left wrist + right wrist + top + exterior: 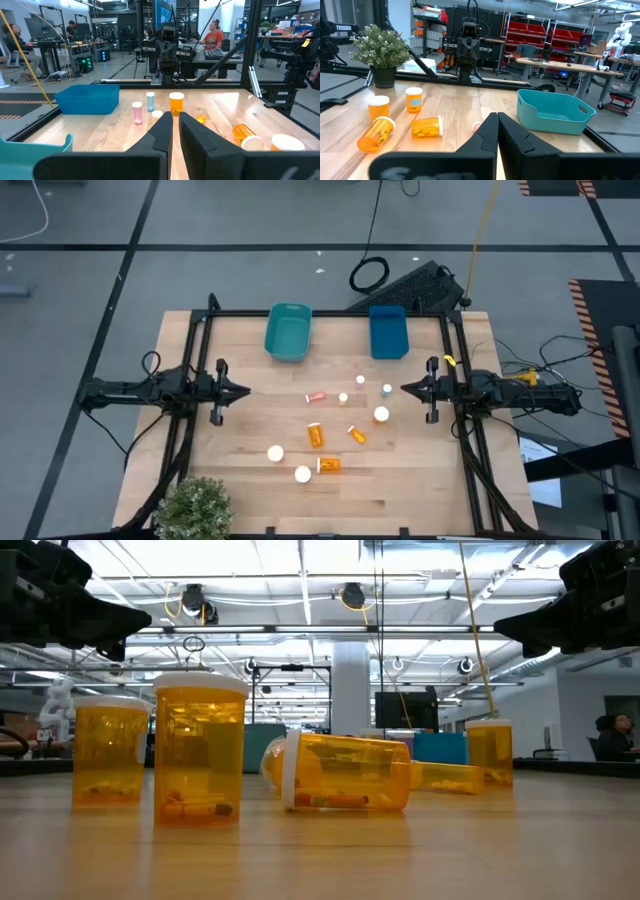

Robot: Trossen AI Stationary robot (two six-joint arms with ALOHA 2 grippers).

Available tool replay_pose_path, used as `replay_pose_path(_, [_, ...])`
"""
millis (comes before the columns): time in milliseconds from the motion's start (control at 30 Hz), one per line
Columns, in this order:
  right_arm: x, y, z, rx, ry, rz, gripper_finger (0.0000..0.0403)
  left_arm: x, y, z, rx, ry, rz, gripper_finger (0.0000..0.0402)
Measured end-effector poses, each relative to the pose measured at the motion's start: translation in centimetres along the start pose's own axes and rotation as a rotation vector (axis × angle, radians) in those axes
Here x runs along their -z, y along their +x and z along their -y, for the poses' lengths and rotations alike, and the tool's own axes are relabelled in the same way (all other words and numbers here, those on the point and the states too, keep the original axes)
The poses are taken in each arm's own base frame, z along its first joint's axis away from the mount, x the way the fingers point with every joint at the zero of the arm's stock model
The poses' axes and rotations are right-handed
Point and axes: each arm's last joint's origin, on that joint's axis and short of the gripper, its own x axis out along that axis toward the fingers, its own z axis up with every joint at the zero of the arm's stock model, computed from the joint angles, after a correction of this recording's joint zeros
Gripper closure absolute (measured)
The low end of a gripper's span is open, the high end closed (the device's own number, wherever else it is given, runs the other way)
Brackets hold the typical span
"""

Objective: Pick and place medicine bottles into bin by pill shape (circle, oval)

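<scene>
Several medicine bottles are scattered over the middle of the wooden table. Orange ones lie on their sides [315,435] [356,434] [328,465]. White-capped ones stand upright [381,414] [275,452] [302,474]. Smaller ones [343,397] [386,390] stand farther back, beside a pink one lying down [316,396]. The low view shows upright orange bottles [200,755] and others on their sides [345,775]. My left gripper [245,391] hovers shut at the left of the bottles. My right gripper [405,389] hovers shut at their right. Neither touches anything.
A teal bin [288,332] and a blue bin [388,331] stand side by side at the table's far edge. A potted plant [195,505] sits at the near left corner. Black frame rails run along both sides of the table.
</scene>
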Motion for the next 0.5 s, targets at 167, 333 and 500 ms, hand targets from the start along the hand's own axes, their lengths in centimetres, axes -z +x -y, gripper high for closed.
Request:
replay_pose_path(167, [-0.01,0.0,0.0,0.0,0.0,0.0,0.0403,0.01,0.0,0.0,0.0,0.0,0.0,0.0366])
replay_pose_path(333, [-0.01,0.0,0.0,0.0,0.0,0.001,0.0403,0.01,0.0,0.0,0.0,0.0,0.0,0.0366])
replay_pose_path(500, [0.0,0.0,0.0,0.0,0.0,0.0,0.0403,0.01,0.0,0.0,0.0,0.0,0.0,0.0366])
